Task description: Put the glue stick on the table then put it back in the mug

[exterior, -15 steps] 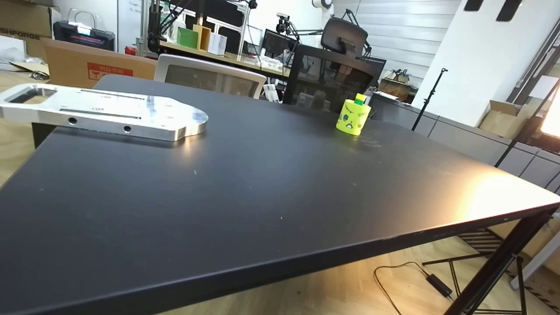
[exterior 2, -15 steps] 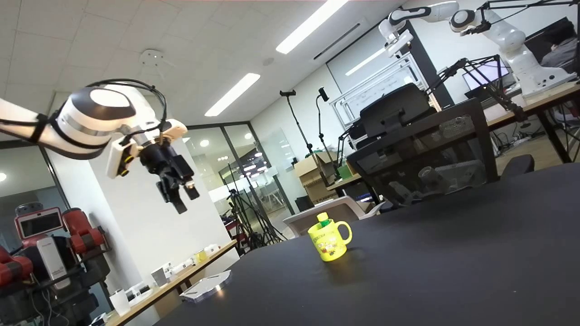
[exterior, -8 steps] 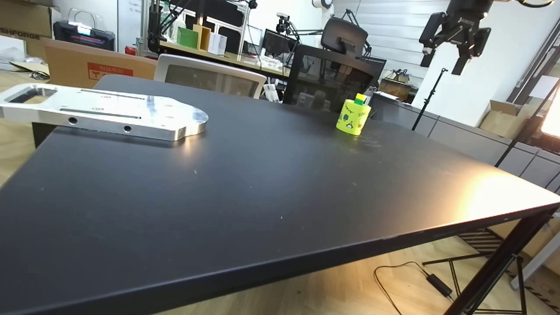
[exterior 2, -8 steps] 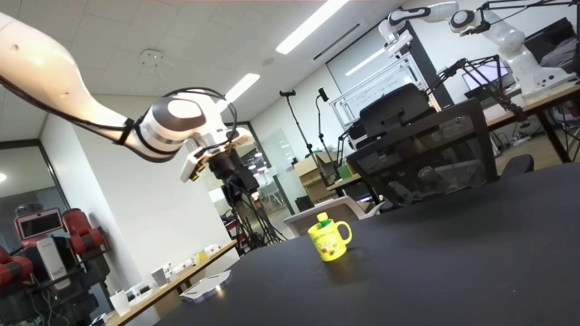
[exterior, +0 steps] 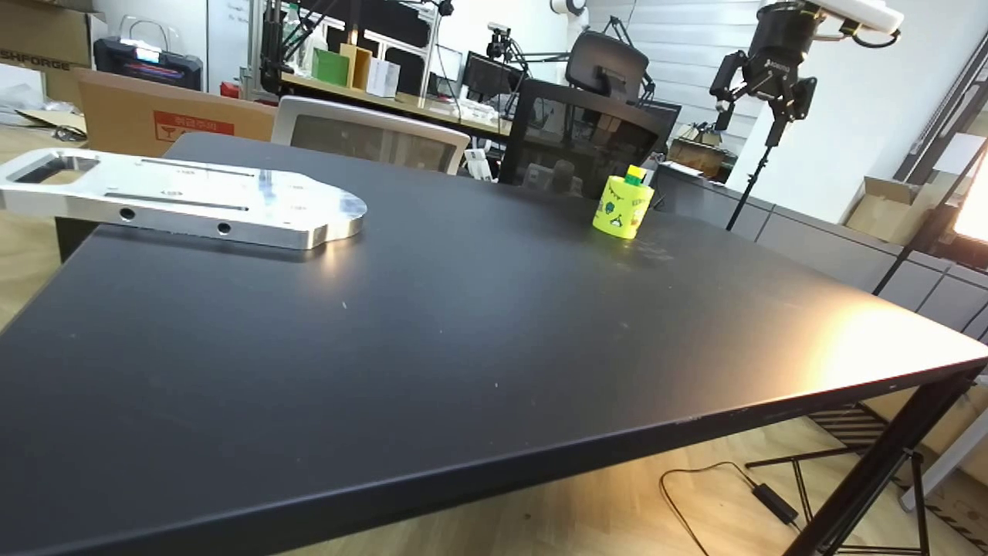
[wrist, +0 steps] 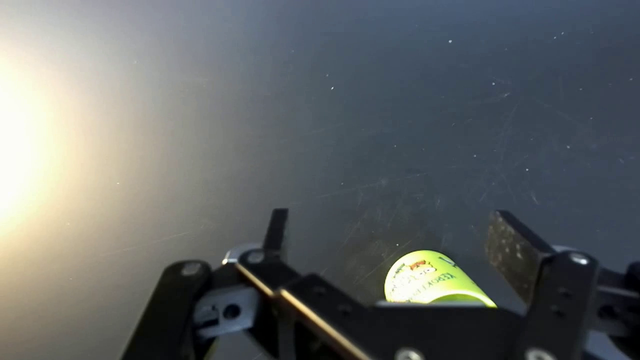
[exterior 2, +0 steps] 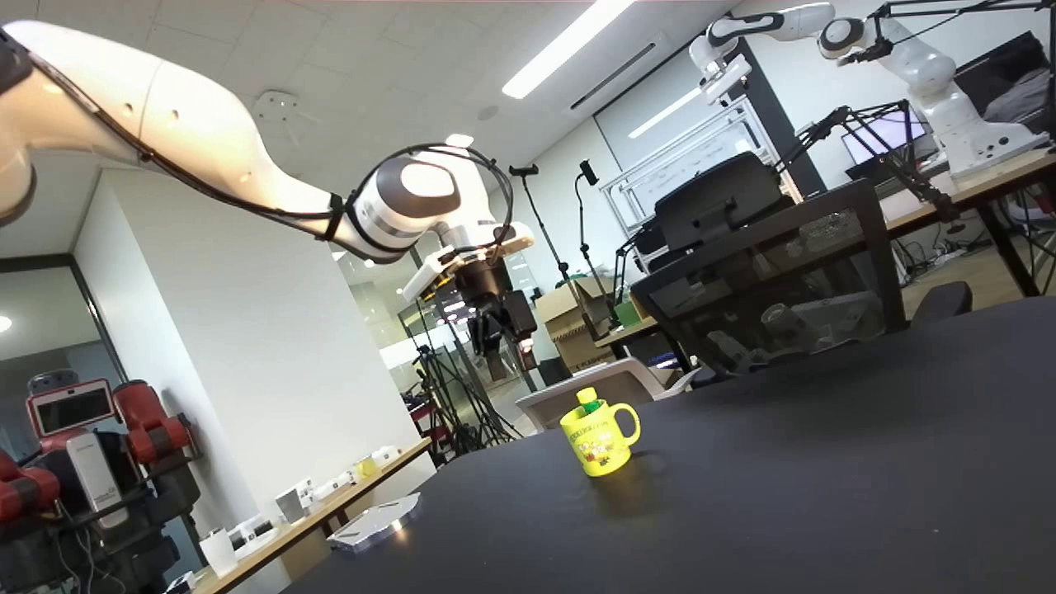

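The lime-green mug [exterior: 621, 207] stands upright on the black table [exterior: 463, 347]; it also shows in an exterior view with its handle [exterior 2: 599, 444]. The glue stick [exterior: 635, 174], with a yellow cap and green body, stands in the mug, its top above the rim; it also shows in an exterior view [exterior 2: 588, 401]. My gripper [exterior: 748, 131] is open and empty, pointing down, above the mug's height and off to one side in both exterior views [exterior 2: 513, 369]. In the wrist view the mug [wrist: 432, 280] is partly behind the gripper [wrist: 390, 214]; the glue stick is hidden there.
A silver metal plate [exterior: 177, 193] lies at the table's edge, away from the mug. A black mesh chair [exterior 2: 767, 280] and a white-framed chair [exterior: 370, 131] stand against the table. A bright lamp reflection [wrist: 20, 150] lies on the tabletop.
My arm has swung in toward the mug, and the gripper has come into an exterior view and moved lower and nearer. The mug and glue stick have not moved.
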Controlling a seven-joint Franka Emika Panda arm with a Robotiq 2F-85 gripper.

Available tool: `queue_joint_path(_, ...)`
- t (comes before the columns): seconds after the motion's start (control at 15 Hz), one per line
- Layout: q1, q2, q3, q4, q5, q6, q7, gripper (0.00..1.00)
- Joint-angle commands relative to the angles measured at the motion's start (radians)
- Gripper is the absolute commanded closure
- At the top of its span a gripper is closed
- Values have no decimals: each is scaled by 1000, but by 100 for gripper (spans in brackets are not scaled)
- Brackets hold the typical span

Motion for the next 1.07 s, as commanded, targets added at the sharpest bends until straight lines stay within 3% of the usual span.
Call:
queue_joint_path(0.0, 5, 23, -8, 49, 7, -43, -7, 0)
queue_joint_path(0.53, 4, 58, -7, 109, 7, -83, -9, 0)
queue_joint_path(1.0, -14, 283, 9, 464, 27, -97, -52, 0)
